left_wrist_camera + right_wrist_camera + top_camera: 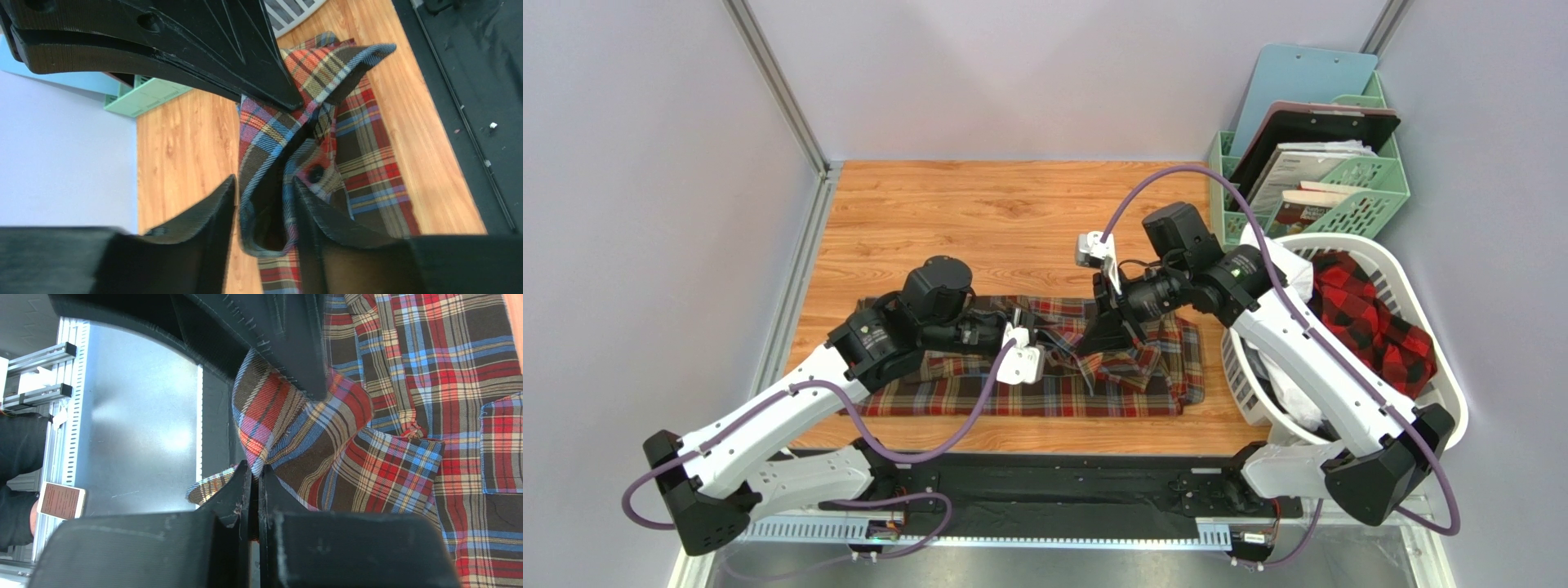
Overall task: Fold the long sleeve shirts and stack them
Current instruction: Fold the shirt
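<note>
A dark brown-olive tartan long sleeve shirt (1112,392) lies spread on the wooden table, with a part of it lifted in the middle. My right gripper (1091,359) is shut on an edge of that shirt (430,416), the cloth pinched at the fingertips (256,470). My left gripper (1063,352) meets it from the left. In the left wrist view its jaws (264,180) stand partly apart around a loose loop of the tartan shirt (368,165), which is not squeezed flat. A red-and-black check shirt (1369,319) lies in the basket at the right.
A white laundry basket (1437,380) stands at the table's right edge, under the right arm. A green rack (1369,184) with clipboards and books stands at the back right. A black mat (1075,472) covers the near edge. Grey walls close in both sides.
</note>
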{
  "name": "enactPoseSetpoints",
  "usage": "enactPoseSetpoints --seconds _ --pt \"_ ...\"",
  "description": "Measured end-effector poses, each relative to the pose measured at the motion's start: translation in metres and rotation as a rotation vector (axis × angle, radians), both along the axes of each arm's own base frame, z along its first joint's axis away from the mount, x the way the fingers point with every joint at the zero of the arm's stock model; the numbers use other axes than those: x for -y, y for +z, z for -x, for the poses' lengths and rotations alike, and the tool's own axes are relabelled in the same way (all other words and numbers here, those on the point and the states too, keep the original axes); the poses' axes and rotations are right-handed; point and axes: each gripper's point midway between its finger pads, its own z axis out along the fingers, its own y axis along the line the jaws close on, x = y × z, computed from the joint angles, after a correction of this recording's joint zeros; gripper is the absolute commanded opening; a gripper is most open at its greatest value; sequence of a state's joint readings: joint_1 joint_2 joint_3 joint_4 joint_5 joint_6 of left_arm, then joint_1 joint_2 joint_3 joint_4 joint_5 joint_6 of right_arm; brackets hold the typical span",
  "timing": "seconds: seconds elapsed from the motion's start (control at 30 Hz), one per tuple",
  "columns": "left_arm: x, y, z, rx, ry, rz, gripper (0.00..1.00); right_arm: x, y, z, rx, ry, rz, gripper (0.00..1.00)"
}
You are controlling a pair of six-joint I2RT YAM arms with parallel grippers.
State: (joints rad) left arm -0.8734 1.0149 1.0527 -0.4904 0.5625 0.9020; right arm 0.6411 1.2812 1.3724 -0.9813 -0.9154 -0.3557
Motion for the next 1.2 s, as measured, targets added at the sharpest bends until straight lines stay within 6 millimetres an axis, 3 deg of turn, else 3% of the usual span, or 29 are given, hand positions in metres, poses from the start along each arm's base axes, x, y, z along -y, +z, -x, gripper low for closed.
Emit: enactPoseSetpoints --seconds 0.03,0.07,0.17,0.2,0.3,0.5,0.63,0.77,0.9,1.03,1.2 --pt "-0.001 0.0 0.001 -0.009 0.004 -0.002 0.26 0.0 0.0 0.0 0.002 0.0 0.0 0.02" --pt "-0.001 -0.001 0.001 -0.018 0.007 -0.005 0.0 0.0 0.001 0.0 0.003 -0.001 -0.001 0.03" --pt "-0.003 -0.002 0.004 -0.05 0.014 -0.013 0.0 0.0 0.001 0.002 0.008 0.002 -0.001 0.23" --pt "-0.004 -0.002 0.006 -0.061 0.015 -0.016 0.0 0.0 0.002 0.002 0.012 0.004 -0.002 0.39" --pt "-0.008 -0.001 0.012 -0.096 0.012 -0.03 0.0 0.0 0.002 0.002 0.018 -0.001 0.0 0.58" --pt "-0.028 0.012 0.046 -0.179 -0.045 -0.048 0.0 0.008 0.006 -0.01 0.036 -0.064 0.0 0.77" --pt "-0.04 0.028 0.071 -0.227 -0.091 -0.017 0.0 0.026 0.014 -0.048 0.018 -0.206 -0.017 0.74" --pt "-0.041 0.023 0.092 -0.344 -0.133 -0.038 0.0 0.033 0.009 -0.091 -0.026 -0.313 -0.002 0.66" --pt "-0.031 0.012 0.113 -0.481 -0.179 -0.092 0.0 0.029 -0.023 -0.111 -0.121 -0.34 0.056 0.56" --pt "-0.026 0.005 0.139 -0.569 -0.226 -0.133 0.0 0.027 -0.056 -0.119 -0.214 -0.351 0.114 0.46" --pt "-0.011 0.009 0.124 -0.617 -0.126 -0.101 0.0 0.025 -0.091 -0.127 -0.303 -0.359 0.179 0.35"
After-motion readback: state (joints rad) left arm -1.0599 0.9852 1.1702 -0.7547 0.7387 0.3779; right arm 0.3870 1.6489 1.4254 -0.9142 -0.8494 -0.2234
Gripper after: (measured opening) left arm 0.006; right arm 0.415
